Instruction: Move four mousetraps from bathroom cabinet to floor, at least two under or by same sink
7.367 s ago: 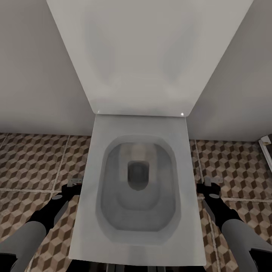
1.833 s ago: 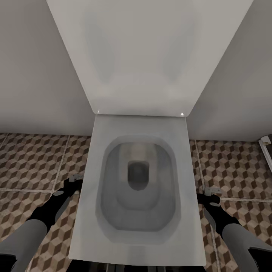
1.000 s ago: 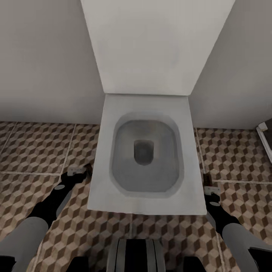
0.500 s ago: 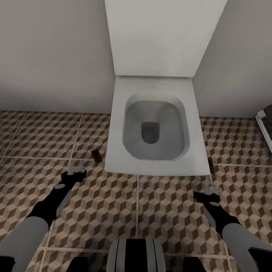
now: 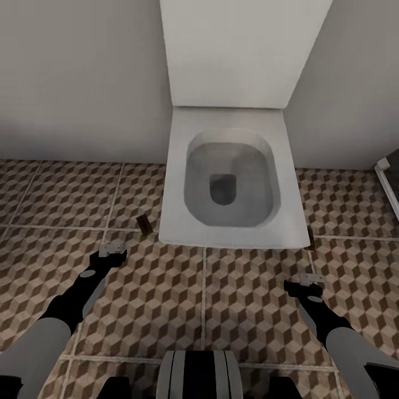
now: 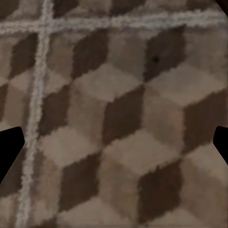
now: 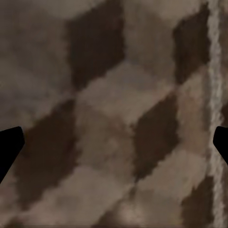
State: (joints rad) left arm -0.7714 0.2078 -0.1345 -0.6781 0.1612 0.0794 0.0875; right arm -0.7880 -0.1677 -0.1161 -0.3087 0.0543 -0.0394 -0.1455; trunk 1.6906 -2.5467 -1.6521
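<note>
In the head view a white toilet fills the upper middle of the frame, its bowl open and its raised lid leaning back against the pale wall. The bathroom floor, tiled in a brown, beige and white cube pattern with pale grout lines, spreads across the lower half. A small dark brownish object lies on the tiles just beside the toilet's left front corner, left of centre; it is too small and blurred to say whether it is one of the mousetraps. A similar dark sliver shows just beside the toilet's right front corner, equally unclear. The left gripper hangs above the floor at the lower left of the frame, near the first dark object but apart from it, and the right gripper hangs above the floor at the lower right, below the sliver. In the left wrist view the dark tips of the fingers sit at the two side edges with bare patterned tile between them, so that claw is spread apart and holds nothing. The right wrist view shows the same: fingers wide at the edges, bare tile and a grout line between, so that claw is likewise released and empty. At the far right edge of the head view, a pale framed edge meets the floor.
</note>
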